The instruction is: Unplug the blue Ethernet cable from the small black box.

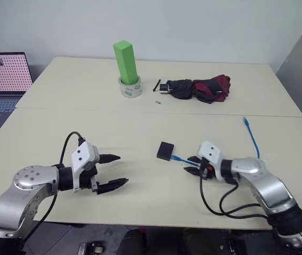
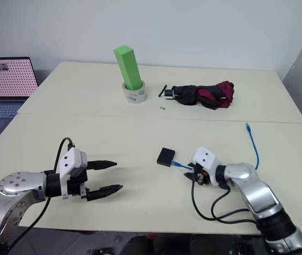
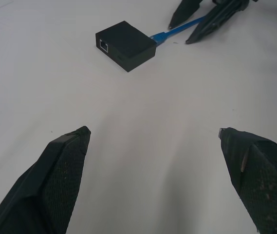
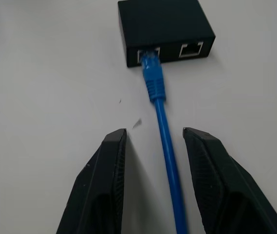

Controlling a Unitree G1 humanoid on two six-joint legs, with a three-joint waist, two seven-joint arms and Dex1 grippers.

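Two grippers over a pale table (image 1: 140, 127). Middle run of blue Ethernet cable (image 4: 165, 124) hidden behind right arm in the eye views; far plug end showing again at 2 o'clock on the table. Plug seating hard to judge: tip at the mouth of one port of small black box (image 4: 163, 27), in or just out, cannot tell. Second port beside it.

Right gripper (image 4: 154, 141): fingers parted, cable running between them, no pinch, pads apart from the cord. Box at 12 o'clock of this gripper, near. Left gripper (image 1: 113, 171): fingers spread wide, holding nothing; box well apart at its 2 o'clock.

Far side: green block (image 1: 125, 62) upright in tape roll (image 1: 130, 88), folded umbrella (image 1: 201, 88), laptop (image 1: 2, 79) cut off at 9 o'clock edge.
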